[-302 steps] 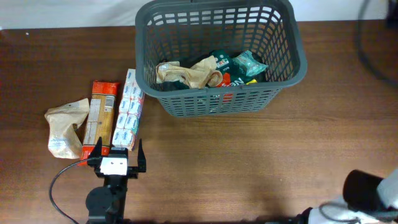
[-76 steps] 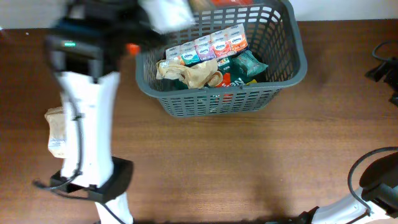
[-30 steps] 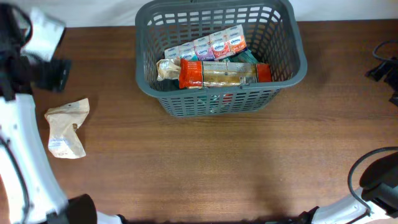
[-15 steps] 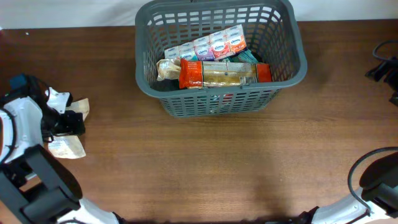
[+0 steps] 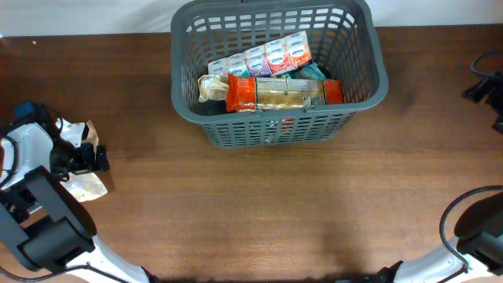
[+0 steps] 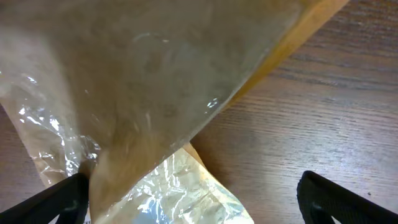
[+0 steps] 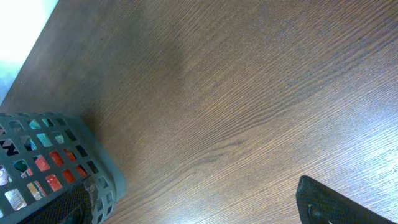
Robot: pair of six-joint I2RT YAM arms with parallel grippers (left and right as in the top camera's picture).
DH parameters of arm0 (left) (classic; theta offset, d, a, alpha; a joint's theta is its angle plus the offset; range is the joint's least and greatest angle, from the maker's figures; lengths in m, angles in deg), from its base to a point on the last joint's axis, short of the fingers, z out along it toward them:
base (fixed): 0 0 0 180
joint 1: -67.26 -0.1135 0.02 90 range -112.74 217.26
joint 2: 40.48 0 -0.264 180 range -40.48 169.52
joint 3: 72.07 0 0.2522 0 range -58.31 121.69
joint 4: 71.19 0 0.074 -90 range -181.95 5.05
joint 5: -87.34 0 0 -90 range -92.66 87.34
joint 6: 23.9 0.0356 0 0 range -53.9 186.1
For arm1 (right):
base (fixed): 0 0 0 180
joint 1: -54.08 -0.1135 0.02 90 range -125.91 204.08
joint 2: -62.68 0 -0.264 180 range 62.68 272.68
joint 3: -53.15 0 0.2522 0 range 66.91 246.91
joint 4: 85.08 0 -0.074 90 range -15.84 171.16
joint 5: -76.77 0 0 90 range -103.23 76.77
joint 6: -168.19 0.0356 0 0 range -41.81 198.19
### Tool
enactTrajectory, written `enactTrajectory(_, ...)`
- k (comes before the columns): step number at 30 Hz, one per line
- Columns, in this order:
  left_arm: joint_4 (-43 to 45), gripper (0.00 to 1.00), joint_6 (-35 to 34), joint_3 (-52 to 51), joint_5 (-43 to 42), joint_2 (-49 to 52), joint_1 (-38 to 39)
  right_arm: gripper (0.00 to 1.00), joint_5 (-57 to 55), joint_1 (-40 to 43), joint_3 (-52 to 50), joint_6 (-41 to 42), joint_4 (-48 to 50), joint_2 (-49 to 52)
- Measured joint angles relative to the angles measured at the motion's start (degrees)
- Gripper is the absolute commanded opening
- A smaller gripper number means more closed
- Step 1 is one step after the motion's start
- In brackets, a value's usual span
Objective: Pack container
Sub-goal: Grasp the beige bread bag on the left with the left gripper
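Left wrist view: the bag was blurred up close and ran off the frame's edges. Overhead, the left tool covered the bag's middle. The basket was cut off at the right wrist view's lower left corner. Labels on the cartons were too small to read.

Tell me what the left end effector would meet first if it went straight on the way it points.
The crumpled brown bag: it fills the wrist view just ahead of the open left end effector, though depth is unclear.
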Motion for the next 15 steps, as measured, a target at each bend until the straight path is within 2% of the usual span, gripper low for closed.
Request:
enactTrajectory(4,0.92,1.0,-0.22,0.0,-2.73,0.0,-0.07,0.99,0.0,-0.02,0.0,0.0,0.0,0.0)
enactTrajectory(6,1.92,0.78,-0.24,0.0,-4.63,0.0,-0.11,0.99,0.0,-0.02,0.0,0.0,0.0,0.0)
enactTrajectory(7,2.75,0.76,-0.35,0.0,-5.49,0.0,-0.11,0.99,-0.02,0.0,0.0,0.02,0.0,0.0)
enactTrajectory(9,4.07,0.67,-1.42,0.0,-5.09,0.0,-0.11,0.99,-0.02,0.0,0.0,0.02,-0.02,0.0)
enactTrajectory(14,5.75,0.68,-5.2,0.0,-1.33,0.11,-0.07,0.99,-0.02,-0.02,0.0,0.0,-0.02,0.0)
enactTrajectory(15,5.86,0.73,-5.6,0.0,-0.92,0.2,-0.07,0.99,-0.02,-0.02,0.0,-0.02,0.0,0.0)
